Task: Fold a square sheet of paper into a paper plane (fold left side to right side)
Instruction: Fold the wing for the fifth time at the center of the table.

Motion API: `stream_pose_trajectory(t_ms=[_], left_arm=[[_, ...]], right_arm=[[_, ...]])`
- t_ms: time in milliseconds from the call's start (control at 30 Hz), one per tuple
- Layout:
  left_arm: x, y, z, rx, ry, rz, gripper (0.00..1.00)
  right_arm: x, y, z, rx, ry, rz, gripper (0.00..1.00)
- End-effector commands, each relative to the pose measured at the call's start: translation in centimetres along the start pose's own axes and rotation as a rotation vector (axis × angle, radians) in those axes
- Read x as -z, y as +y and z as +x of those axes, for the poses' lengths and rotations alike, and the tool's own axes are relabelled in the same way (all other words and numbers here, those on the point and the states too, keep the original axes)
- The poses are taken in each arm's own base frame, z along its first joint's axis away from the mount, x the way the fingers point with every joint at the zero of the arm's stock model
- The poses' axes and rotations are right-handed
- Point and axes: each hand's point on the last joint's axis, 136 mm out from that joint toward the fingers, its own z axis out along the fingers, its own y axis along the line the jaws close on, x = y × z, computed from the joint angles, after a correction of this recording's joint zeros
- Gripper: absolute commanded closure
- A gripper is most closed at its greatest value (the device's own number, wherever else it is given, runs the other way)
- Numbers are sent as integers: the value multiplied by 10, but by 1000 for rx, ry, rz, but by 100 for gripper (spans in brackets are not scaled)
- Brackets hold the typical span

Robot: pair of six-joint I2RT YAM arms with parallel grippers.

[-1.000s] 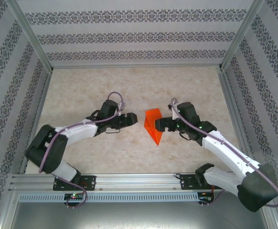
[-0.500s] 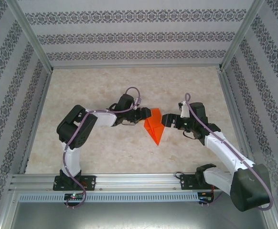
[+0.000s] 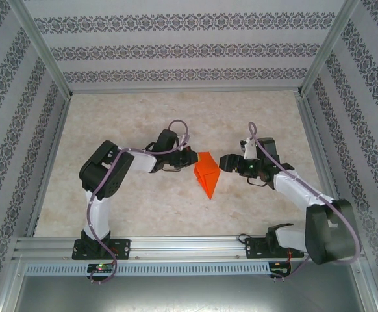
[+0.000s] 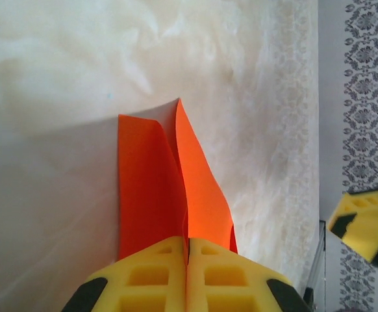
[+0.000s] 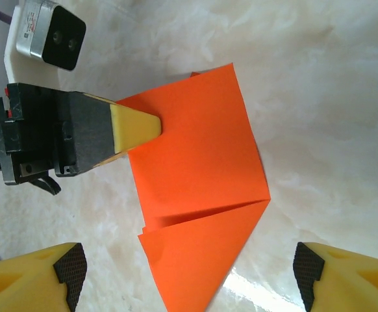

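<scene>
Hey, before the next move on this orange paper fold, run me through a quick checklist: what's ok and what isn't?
1. Left tool shut on the orange paper: ok.
2. Right tool open beside the paper's right edge: ok.
3. Right tool gripping the paper: not ok, jaws wide, nothing held.
4. Paper flat on the table: not ok, one layer lifted at the left tool.
5. Layer edges lined up for creasing: cannot tell.
</scene>
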Motion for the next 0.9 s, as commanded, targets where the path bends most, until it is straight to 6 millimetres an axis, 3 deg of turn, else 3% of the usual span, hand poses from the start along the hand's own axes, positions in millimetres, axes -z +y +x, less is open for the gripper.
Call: stream_pose_trajectory(t_ms=[0,167,400,567,733,867], left_arm=[[26,-36,-8,-147,-27,134,100],[43,-41,3,-198,-1,179,100],[54,-45,15,-229,11,216,100],[55,-47,19,-231,19,234,100],[56,-48,20,-233,19,241,100],[57,-47,21,-234,22,241,100]], right_arm=[[-4,28,-20,91,3,-138,19],[-24,30,-27,120,44,-221,33],[-50,24,-26,110,92,-294,38],[-64,27,-14,112,145,-353,39],[-72,30,-3,121,175,-384,42],[-74,32,3,116,191,-409,50]])
